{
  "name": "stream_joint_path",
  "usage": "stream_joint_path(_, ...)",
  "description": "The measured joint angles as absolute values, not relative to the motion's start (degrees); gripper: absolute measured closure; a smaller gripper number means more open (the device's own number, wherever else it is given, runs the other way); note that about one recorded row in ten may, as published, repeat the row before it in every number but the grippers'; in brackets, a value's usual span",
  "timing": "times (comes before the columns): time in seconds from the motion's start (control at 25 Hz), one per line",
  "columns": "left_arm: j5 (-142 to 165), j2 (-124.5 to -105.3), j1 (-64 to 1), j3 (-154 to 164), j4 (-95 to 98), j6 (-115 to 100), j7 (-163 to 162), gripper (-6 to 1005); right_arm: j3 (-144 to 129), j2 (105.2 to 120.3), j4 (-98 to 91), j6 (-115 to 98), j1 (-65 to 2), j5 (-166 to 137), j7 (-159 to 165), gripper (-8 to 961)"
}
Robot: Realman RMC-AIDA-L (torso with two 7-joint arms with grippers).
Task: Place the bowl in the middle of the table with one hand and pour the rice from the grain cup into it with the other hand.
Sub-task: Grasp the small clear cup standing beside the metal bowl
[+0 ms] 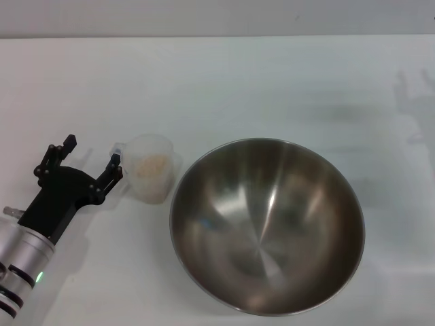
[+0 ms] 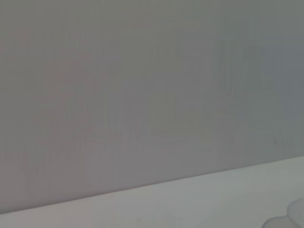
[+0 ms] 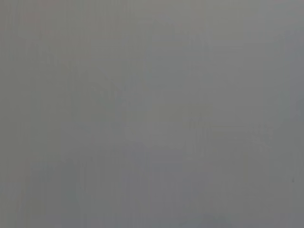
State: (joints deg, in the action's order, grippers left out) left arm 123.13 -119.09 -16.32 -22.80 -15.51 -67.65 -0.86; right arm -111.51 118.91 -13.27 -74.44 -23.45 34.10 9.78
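Observation:
The steel bowl (image 1: 266, 224) stands on the white table (image 1: 224, 81), right of centre and near the front, with nothing inside it. Just left of it, almost against its rim, stands the clear grain cup (image 1: 153, 182), upright, with a heap of pale rice (image 1: 151, 165) inside. My left gripper (image 1: 92, 151) is open at the cup's left. One fingertip (image 1: 115, 161) is right by the cup's handle, the other (image 1: 70, 142) farther left. I cannot tell whether the fingertip touches the handle. Nothing is between the fingers. The right gripper is out of view.
In the left wrist view there is a grey wall (image 2: 142, 95) above the table's far edge (image 2: 156, 183). The right wrist view is plain grey. A faint shadow (image 1: 414, 88) lies on the table's far right.

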Motion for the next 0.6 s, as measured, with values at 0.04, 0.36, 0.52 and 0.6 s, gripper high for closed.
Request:
stream_joint_path(0.04,123.1,-119.09,-16.3,-22.8,-15.5,-67.6,-0.9,283,-111.5,118.91,-13.3,-74.4,-23.5,34.1,9.8,486)
stream_joint_path(0.36,123.4,-119.09,-16.6,-22.8,-15.6,-67.6,-1.2,287,-111.5,118.91,-13.5,-74.0,-23.7,34.1,9.8,486)
stream_joint_path(0.52,123.3,-119.09,-16.7,-22.8,-15.6,-67.7,-1.3,290,-111.5,118.91,-13.5,-73.9,-23.7,34.1,9.8,486)
stream_joint_path(0.6,123.3,-119.09,-16.7,-22.8,-15.6,-67.7,-1.3,291,-111.5,118.91,-13.5,-73.8,-23.8,34.1,9.9,486)
